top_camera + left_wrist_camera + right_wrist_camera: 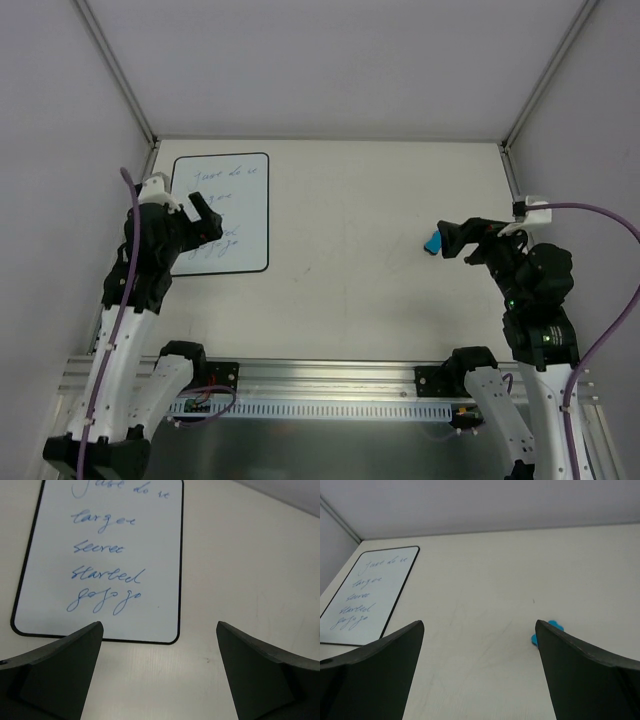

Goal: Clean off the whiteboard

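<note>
My left tool (159, 627) hangs with its jaws spread as wide as they go and nothing between them, above the near part of the whiteboard (228, 185). The whiteboard lies flat at the far left of the pale counter (380, 200), close to the back corner, its long side running away from me. Five lines of blue handwriting (102, 560) cover it from top to bottom inside its thin black rim. From my left wrist, the board's near edge shows between the two dark fingers (65, 670).

My right tool (479, 624) is likewise wide open and empty, well apart from the board on the right side of the counter and pointing left across it. A small blue eraser (433, 243) sits on the counter well below its fingertips. From my right wrist, the eraser peeks out from behind one finger, outside the gap rather than in it. The finger does not touch it.
</note>
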`<state>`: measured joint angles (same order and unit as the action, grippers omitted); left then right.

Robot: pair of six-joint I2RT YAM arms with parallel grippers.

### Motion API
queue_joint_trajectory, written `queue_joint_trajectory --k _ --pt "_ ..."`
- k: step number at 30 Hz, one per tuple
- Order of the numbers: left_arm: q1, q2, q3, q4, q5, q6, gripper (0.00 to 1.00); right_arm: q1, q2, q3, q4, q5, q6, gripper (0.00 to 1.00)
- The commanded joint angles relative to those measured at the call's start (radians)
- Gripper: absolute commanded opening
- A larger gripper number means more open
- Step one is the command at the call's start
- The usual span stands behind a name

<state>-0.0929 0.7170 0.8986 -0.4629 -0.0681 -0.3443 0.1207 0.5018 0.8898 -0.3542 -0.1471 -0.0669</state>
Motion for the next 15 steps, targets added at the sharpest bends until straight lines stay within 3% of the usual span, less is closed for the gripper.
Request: queue_joint_trajectory --k 1,10,15 --pt "-0.013 0.176 0.022 0.006 0.06 -0.099 0.99 0.005 0.0 -0.025 -0.002 -0.063 0.082 0.99" --pt "-0.137 0.62 0.141 0.01 -0.031 -0.189 0.99 0.005 -0.019 -0.103 -0.003 -0.069 0.131 0.99" --pt "-0.183 0.743 0.152 0.015 -0.05 -0.223 0.92 0.005 -0.037 -0.126 -0.012 -0.071 0.134 0.99"
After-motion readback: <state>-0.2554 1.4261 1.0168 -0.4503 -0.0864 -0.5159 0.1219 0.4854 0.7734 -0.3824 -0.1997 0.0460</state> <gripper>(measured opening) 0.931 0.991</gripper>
